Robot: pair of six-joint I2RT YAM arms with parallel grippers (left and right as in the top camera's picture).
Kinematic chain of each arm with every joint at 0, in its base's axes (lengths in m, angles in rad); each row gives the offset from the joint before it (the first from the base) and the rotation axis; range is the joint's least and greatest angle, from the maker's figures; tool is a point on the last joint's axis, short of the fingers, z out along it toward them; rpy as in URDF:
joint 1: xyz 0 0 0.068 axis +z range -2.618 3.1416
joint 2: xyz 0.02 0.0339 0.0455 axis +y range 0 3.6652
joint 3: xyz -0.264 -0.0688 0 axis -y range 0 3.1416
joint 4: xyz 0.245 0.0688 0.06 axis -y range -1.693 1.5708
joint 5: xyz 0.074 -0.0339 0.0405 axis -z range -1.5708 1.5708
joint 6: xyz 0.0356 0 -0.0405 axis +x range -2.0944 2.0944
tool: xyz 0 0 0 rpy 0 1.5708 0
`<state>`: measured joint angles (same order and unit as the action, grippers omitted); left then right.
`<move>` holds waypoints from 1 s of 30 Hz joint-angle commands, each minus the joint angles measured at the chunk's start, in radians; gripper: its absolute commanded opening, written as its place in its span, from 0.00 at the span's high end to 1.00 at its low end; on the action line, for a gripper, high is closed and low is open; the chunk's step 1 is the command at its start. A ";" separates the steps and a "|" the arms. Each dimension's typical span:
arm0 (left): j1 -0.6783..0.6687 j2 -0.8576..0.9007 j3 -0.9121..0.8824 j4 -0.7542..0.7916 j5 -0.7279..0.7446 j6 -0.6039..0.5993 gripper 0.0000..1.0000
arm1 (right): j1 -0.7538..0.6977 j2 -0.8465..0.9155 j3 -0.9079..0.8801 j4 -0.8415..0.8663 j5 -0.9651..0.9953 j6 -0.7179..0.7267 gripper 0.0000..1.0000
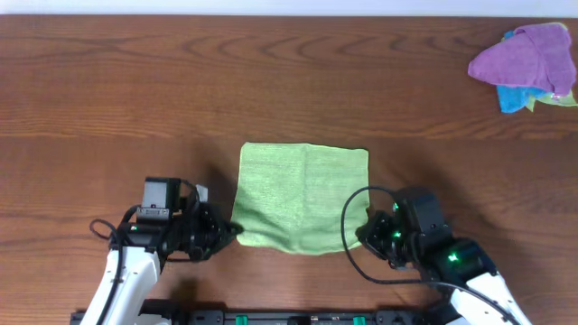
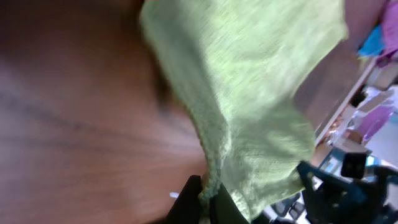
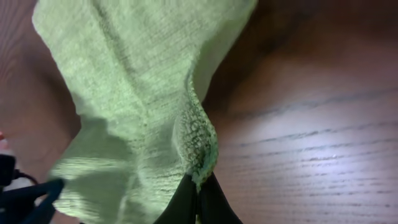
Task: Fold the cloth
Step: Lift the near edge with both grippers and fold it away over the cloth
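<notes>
The lime-green cloth lies spread on the wooden table, near the front edge at the middle. My left gripper is shut on the cloth's near left corner, and in the left wrist view the cloth rises from between my fingertips. On the other side my right gripper is shut on the near right corner. In the right wrist view a bunched fold of the cloth is pinched at the fingertips. Both near corners are lifted a little off the wood.
A purple cloth lies on top of a bright blue cloth at the far right corner of the table. A black cable loops beside my right arm.
</notes>
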<state>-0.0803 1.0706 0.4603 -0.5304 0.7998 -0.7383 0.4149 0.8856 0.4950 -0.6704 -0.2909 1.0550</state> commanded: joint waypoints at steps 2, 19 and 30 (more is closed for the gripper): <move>0.002 -0.003 0.031 0.077 -0.034 -0.071 0.94 | 0.005 0.024 0.015 0.050 0.064 -0.017 0.99; 0.001 0.140 0.058 0.337 -0.135 -0.206 0.94 | -0.056 0.227 0.089 0.214 0.112 -0.124 0.99; -0.090 0.316 0.146 0.463 -0.198 -0.212 0.94 | -0.104 0.313 0.114 0.261 0.127 -0.174 0.99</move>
<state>-0.1371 1.3491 0.5686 -0.0811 0.6498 -0.9463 0.3237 1.1866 0.5934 -0.4229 -0.1928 0.9058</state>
